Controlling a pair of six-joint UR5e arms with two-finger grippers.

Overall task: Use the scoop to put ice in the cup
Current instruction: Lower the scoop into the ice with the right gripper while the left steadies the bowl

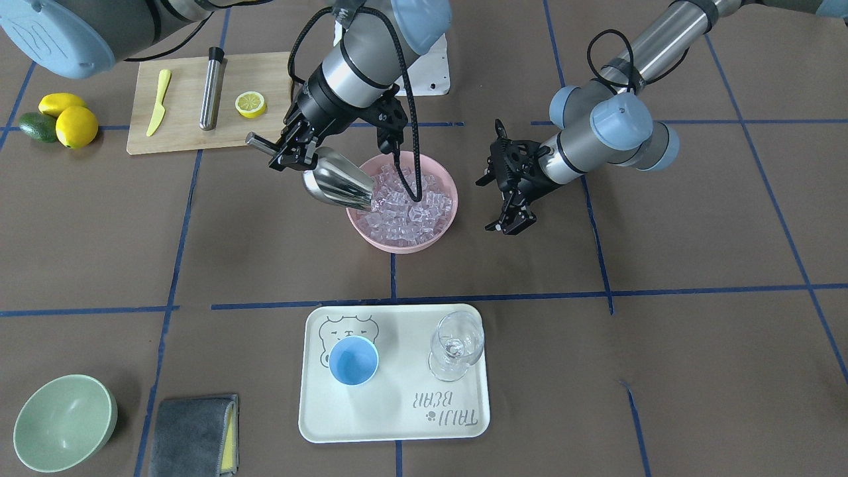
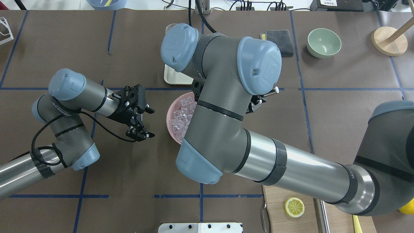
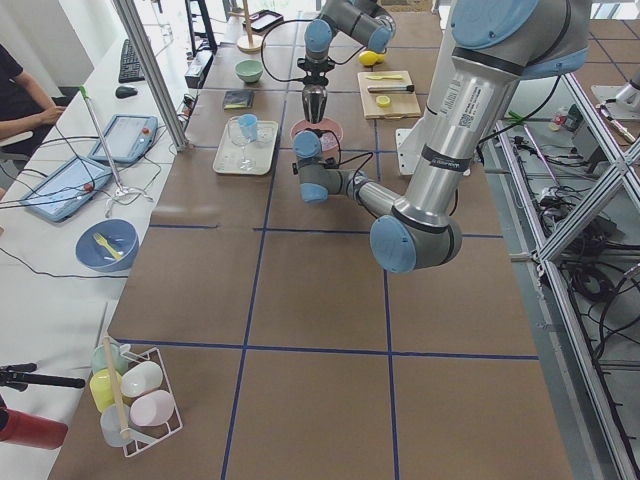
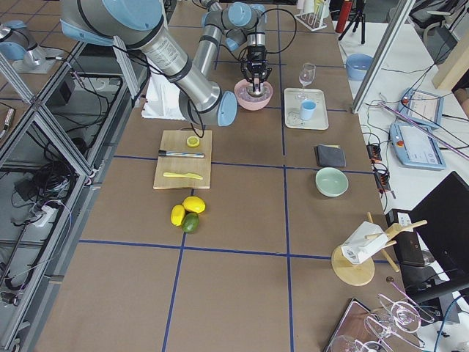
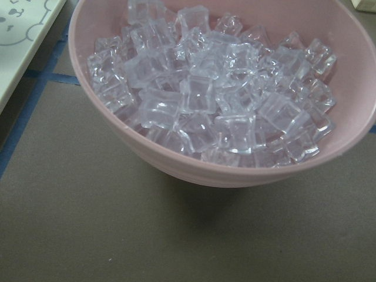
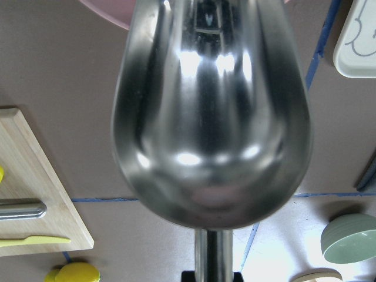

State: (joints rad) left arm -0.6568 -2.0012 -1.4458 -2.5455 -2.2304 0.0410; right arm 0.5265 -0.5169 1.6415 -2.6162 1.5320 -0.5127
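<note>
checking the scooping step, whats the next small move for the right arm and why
Probably push the scoop forward and down into the ice. The right gripper holds it by the handle with its mouth at the rim of the pink bowl, its trough looks empty, and the cup holds no ice yet.

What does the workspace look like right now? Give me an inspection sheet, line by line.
Surface: table covered in brown paper with a blue tape grid.
Job's things: scoop mouth at the ice in the pink bowl; cup empty on tray.
Clutter: wine glass; cutting board with knife, steel cylinder, lemon half; lemons, avocado, green bowl, grey cloth.
Grippers: right gripper shut on scoop handle; left gripper open, empty, beside bowl.
Cables: right wrist cable dangles over the ice.
Surroundings: operator at side desk.
</note>
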